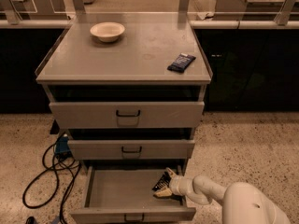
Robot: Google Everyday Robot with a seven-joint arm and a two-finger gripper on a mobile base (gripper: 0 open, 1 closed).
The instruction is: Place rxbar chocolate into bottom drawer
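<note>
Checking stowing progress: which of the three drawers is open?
The bottom drawer, pulled out while the top drawer and middle drawer sit pushed in. The claw is inside it at the right, with the rxbar chocolate.
</note>
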